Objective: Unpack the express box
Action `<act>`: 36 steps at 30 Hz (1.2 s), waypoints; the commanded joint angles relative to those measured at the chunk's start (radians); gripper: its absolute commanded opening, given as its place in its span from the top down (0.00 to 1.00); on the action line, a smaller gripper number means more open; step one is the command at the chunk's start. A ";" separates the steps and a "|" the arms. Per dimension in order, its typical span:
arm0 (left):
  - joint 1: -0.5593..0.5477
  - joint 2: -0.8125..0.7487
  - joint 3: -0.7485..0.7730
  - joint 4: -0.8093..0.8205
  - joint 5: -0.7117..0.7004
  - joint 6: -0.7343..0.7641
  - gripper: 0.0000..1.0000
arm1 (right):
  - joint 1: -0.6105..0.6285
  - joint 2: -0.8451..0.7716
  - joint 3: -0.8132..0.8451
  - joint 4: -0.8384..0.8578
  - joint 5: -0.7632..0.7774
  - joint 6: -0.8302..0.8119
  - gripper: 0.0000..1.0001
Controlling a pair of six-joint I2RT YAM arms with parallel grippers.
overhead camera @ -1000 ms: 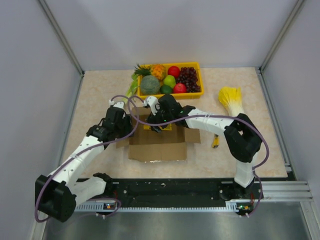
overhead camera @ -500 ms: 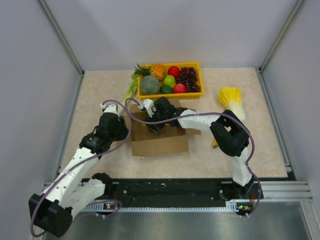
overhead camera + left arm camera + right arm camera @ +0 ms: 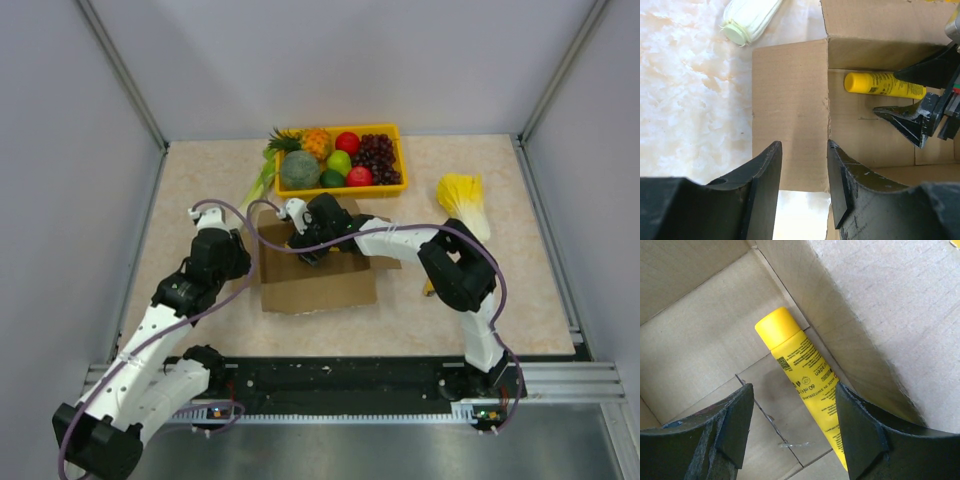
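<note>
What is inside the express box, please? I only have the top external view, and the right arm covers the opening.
Observer: The right wrist view shows a yellow tube lying on the floor of the express box, along one wall.
Operator: Thank you; is the right pincer gripping it?
Observer: No, the right pincer is open, one finger on each side of the tube, not closed on it.
Operator: And what is the left pincer doing?
Observer: The left wrist view shows the left pincer open above the box's folded-out side flap; whether it touches the cardboard I cannot tell.
</note>
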 commanded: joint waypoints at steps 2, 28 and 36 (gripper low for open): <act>0.002 -0.037 -0.006 0.014 -0.082 -0.028 0.54 | 0.015 -0.057 -0.018 -0.077 -0.101 0.045 0.37; 0.025 -0.030 -0.011 -0.066 -0.205 -0.153 0.58 | 0.013 0.032 0.141 -0.167 -0.135 -0.190 0.35; 0.043 -0.027 -0.014 -0.051 -0.181 -0.137 0.58 | 0.013 0.085 0.175 -0.201 -0.135 -0.213 0.36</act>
